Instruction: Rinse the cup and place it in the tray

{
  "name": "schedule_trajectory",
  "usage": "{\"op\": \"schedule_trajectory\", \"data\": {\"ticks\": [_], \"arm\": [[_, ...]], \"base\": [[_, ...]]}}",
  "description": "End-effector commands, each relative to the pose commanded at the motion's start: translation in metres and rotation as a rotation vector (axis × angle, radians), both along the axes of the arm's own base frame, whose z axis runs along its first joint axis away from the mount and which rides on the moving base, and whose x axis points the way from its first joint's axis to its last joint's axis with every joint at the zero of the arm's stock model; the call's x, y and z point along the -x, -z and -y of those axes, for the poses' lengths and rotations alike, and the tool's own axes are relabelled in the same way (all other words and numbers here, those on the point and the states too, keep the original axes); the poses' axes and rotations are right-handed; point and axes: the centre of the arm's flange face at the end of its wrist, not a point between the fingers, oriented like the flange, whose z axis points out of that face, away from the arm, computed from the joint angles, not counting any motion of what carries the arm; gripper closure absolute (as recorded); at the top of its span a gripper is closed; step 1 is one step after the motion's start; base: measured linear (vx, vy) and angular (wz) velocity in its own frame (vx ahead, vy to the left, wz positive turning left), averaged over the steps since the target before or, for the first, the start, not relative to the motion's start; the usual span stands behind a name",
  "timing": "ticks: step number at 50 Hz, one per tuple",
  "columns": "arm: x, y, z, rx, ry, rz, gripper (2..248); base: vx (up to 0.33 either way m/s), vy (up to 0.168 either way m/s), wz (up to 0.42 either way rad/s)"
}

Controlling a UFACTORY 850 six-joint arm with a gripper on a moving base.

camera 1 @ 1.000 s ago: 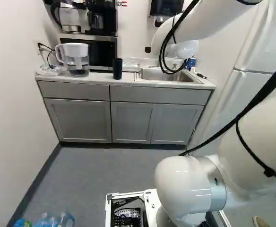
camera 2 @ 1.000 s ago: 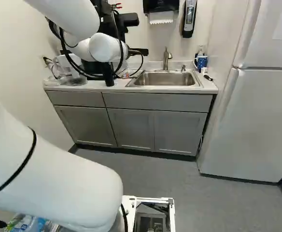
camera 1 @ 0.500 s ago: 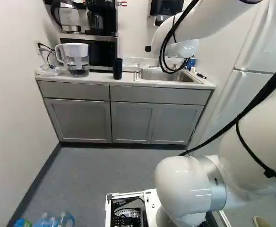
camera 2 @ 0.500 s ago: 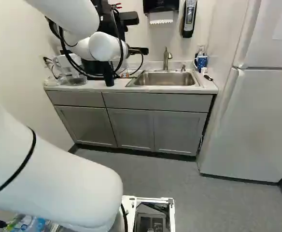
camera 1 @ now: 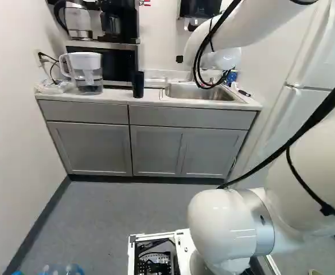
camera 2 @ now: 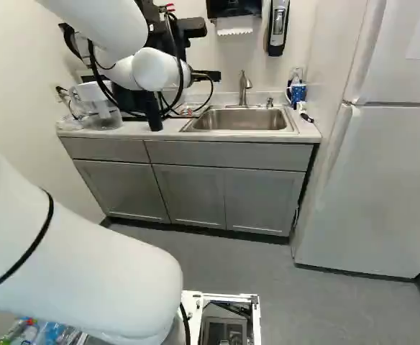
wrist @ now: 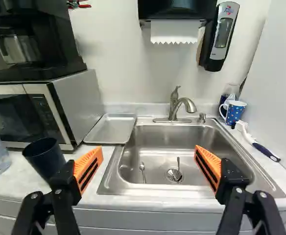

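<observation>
The black gripper shows only as a small dark part beside the white wrist in the left base view (camera 1: 179,59); its fingertips are hidden there. In the wrist view the gripper (wrist: 149,159) has its orange pads wide apart, nothing between them, with the sink beyond. A dark cup (wrist: 45,155) stands on the counter just outside one finger, untouched; the left base view shows this cup (camera 1: 138,84) upright near the counter's front. Between microwave and sink lies a shallow metal tray (wrist: 110,129). The sink (wrist: 155,147) holds a spoon (wrist: 142,172) near its drain, under the faucet (wrist: 178,105).
A water pitcher (camera 1: 88,73) and the microwave (wrist: 23,117) stand left of the cup. Beyond the sink's far side are a blue dotted mug (wrist: 232,111) and a brush (wrist: 258,144). Cabinets (camera 2: 188,194) front the counter; a fridge (camera 2: 372,180) stands at the right.
The base has moved slightly: counter, cup and pitcher have shifted a little left together in both base views. Against its lowest joint the arm has kept its pose.
</observation>
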Motion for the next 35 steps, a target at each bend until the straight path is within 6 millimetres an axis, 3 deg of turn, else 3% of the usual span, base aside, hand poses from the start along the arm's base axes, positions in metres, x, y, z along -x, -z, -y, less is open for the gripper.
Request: {"op": "schedule_trajectory", "data": {"ticks": [12,35], "arm": [[0.0,0.0,0.0,0.0,0.0,0.0,3],[0.0,0.0,0.0,0.0,0.0,0.0,3]], "base": [[0.158,-0.145,0.03],[0.165,-0.117,0.178]]}}
